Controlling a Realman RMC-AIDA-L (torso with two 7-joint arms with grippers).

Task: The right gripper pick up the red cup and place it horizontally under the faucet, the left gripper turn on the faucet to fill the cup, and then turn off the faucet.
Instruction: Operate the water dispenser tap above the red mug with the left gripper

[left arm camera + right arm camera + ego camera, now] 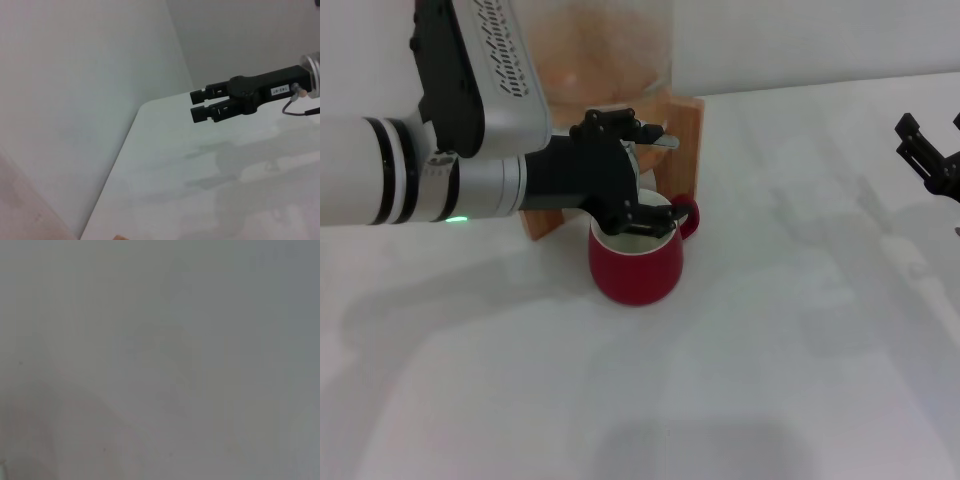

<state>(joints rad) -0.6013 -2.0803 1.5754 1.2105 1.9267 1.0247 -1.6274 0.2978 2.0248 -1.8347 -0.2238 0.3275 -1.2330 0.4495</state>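
The red cup [635,270] stands upright on the white table, directly below the faucet [663,141], with its handle pointing to the right. My left gripper [625,170] reaches in from the left. It is open, with one finger up by the chrome lever and the other over the cup's rim. The spout between them is hidden, so I cannot tell whether a finger touches the lever. My right gripper [928,135] hovers open at the far right edge, holding nothing. It also shows in the left wrist view as the right gripper [197,103], above the table.
The glass dispenser [610,50] sits in a wooden stand [685,150] at the back, against the wall. The white table [800,330] stretches bare between the cup and the right arm. The right wrist view shows only a blank grey surface.
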